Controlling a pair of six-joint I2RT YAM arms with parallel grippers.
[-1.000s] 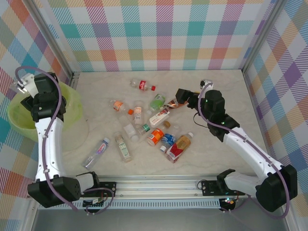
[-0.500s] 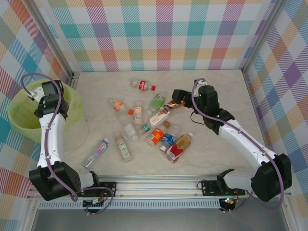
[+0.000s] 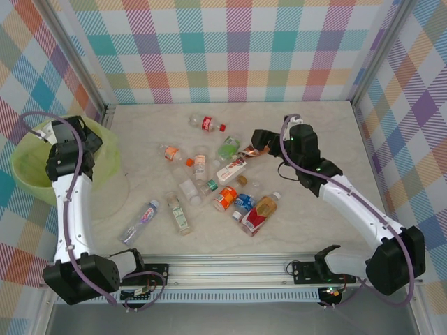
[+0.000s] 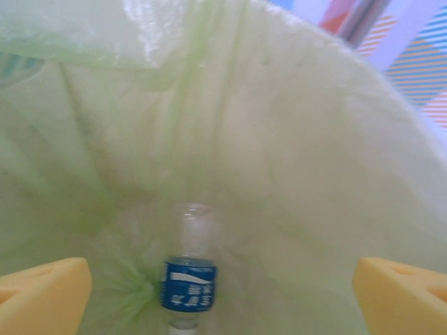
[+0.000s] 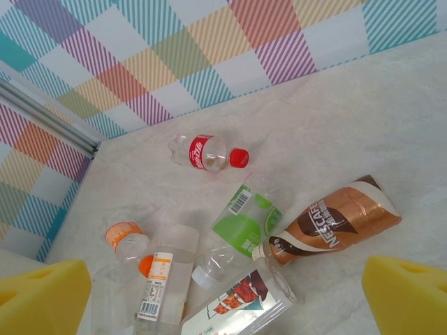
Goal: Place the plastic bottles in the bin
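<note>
My left gripper (image 3: 85,137) hangs over the bin (image 3: 28,167), open, with its yellow pads (image 4: 43,294) far apart. Between them, loose and blurred, a clear bottle with a blue label (image 4: 188,283) lies low inside the bin's pale green wall (image 4: 314,174). Over the table's middle my right gripper (image 3: 260,142) is open too, pads (image 5: 408,293) wide, nothing held. Below it lie a green-label bottle (image 5: 237,234), a brown coffee bottle (image 5: 335,216), a red-capped bottle (image 5: 208,152) and a white-label bottle (image 5: 157,283). Several more bottles (image 3: 237,202) are scattered nearer the arms.
A blue-label bottle (image 3: 142,221) lies apart at the front left, beside another (image 3: 179,213). Plaid walls enclose the table on three sides, with a metal post (image 3: 105,112) next to the bin. A metal rail (image 3: 230,269) runs along the near edge.
My left gripper's jaws have opened wide over the bin and its wrist has shifted there. The right arm has edged slightly over the bottles, still open.
</note>
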